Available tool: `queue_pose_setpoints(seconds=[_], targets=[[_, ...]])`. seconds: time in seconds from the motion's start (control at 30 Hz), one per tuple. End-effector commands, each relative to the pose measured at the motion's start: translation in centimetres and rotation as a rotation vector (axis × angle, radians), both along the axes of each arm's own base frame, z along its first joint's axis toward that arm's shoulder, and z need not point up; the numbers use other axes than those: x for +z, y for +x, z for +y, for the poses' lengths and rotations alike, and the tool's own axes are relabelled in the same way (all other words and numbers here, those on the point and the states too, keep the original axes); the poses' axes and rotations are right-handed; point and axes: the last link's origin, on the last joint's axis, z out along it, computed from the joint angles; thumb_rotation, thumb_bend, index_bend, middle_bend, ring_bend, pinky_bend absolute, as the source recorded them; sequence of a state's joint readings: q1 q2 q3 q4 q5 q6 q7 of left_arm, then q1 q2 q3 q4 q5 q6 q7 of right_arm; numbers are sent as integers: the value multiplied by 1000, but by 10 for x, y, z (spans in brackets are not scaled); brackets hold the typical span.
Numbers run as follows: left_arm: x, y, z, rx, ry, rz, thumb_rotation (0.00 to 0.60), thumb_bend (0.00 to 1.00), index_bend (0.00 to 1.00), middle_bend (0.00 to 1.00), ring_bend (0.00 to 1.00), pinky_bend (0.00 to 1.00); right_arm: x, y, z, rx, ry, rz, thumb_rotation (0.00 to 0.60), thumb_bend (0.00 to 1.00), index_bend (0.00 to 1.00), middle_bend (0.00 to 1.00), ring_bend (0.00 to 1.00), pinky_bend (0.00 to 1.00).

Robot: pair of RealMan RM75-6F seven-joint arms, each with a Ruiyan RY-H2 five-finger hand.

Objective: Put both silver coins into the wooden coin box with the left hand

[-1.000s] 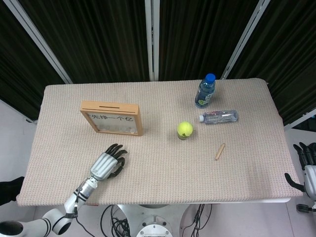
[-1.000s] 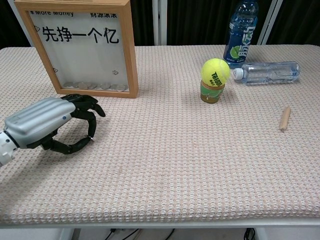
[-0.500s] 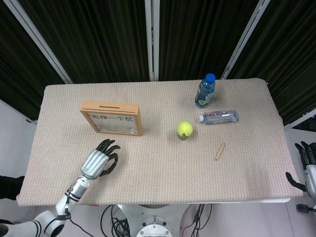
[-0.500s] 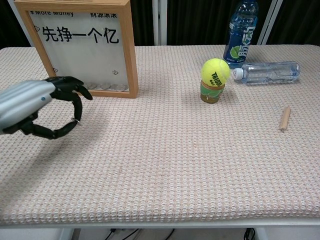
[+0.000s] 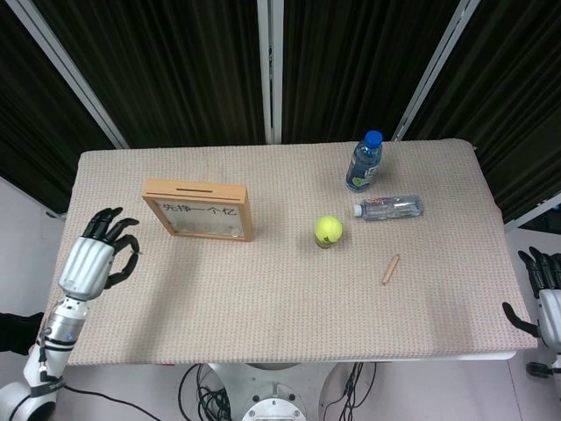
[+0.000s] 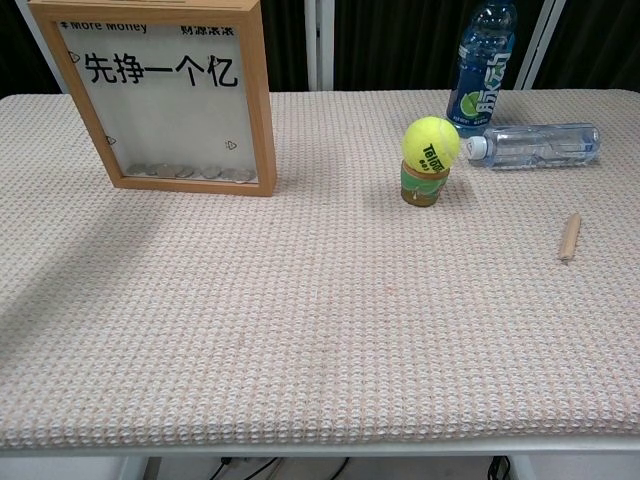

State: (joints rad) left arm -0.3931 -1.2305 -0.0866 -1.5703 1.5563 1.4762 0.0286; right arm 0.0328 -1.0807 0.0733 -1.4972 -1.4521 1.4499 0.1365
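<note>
Since the earlier frames the left hand (image 5: pixel 95 257) has swung away from the counter's (image 5: pixel 280 298) middle to its left edge, fingers curled, a coin possibly pinched though too small to tell. The wooden coin box (image 5: pixel 200 209) is standing upright, slot on top; the hand should be approaching from above. The right hand (image 5: pixel 545 289) is hanging off the counter, fingers apart.

In the chest view, silver coins (image 6: pixel 190 172) are lying along the box's bottom behind its window.
</note>
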Motion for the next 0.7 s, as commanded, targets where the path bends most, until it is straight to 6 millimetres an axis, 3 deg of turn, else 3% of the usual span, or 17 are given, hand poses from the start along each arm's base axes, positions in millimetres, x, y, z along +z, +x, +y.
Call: queue_pose_setpoints(seconds=[0.03,0.17,0.3,0.43,0.7], targets=[[38,19,15,7,65,-12,600,443,611,258,92,137,-2,2,-2,3,5,0,600,234,0,0,0,0],[57,47,38,-4,63,6,600,443,612,263,92,137,-6,4,-3,6,16,5,600,234,0,0,0,0],[59,69,63,7,23,25,600,444,616,265,93,137,-7,5,-4,7,16,3,600,233,0,0,0,0],[46,93,83,5,-47,34,600,445,618,266,94,138,-8,4,-3,2,16,2,600,234,0,0,0,0],[16,117,113,47,-143,51,600,446,618,270,105,153,-3,0,-1,-9,5,2,600,234,0,0,0,0]])
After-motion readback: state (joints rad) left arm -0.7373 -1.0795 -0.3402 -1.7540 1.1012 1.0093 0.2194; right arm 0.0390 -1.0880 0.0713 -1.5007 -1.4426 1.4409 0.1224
